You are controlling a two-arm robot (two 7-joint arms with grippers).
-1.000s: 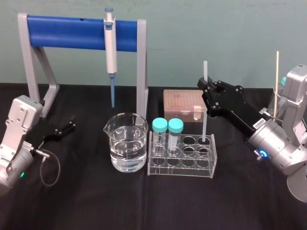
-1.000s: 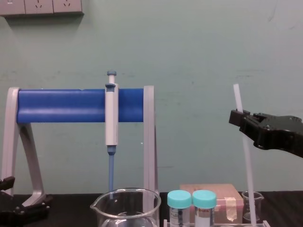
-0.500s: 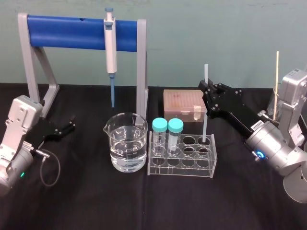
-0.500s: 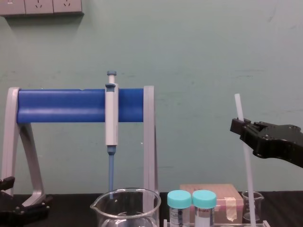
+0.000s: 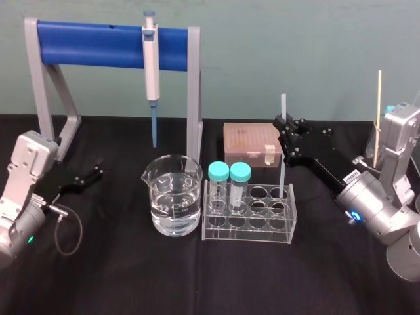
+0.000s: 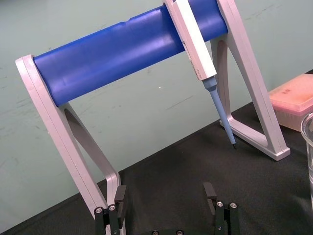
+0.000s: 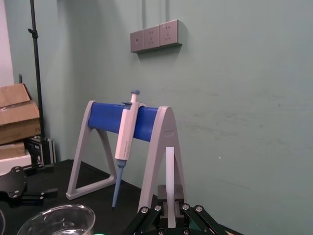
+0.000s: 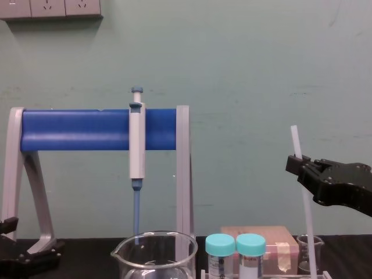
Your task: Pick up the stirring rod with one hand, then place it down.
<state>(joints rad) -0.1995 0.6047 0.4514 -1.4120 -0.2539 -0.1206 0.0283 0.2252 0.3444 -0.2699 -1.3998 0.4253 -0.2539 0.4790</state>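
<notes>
1. Head view, nearest first: your left gripper (image 5: 97, 170) sits parked at 9 o'clock of the beaker (image 5: 172, 197), well apart from it. The left wrist view shows its fingers (image 6: 211, 192) spread with nothing between them.
2. Just beside the beaker, at its 3 o'clock, stands the clear rack (image 5: 246, 234).
3. The stirring rod (image 5: 283, 106) stands upright with its lower end down in the rack's back right well, at about 2 o'clock. Your right gripper (image 5: 284, 128) reaches in from 4 o'clock and pinches the rod high up, leaving a short length above the fingers.
4. My judgement of progress: the grasp is made. You cannot tell whether the rod's tip bears on the rack floor, and the pose alone does not say lifting or lowering. If this is the set-down, letting go and drawing the arm clear are left.
5. Farther back, the tip box (image 5: 249, 139) sits at 12 o'clock of the rack. The pipette (image 5: 151, 62) hangs on the blue stand (image 5: 92, 44) at 12 o'clock of the beaker.
6. The right wrist view shows you the rod clamped squarely between the two jaws, which the head view hides. The chest view shows a slight lean in the rod but crops its foot. The head view gives you the well.
</notes>
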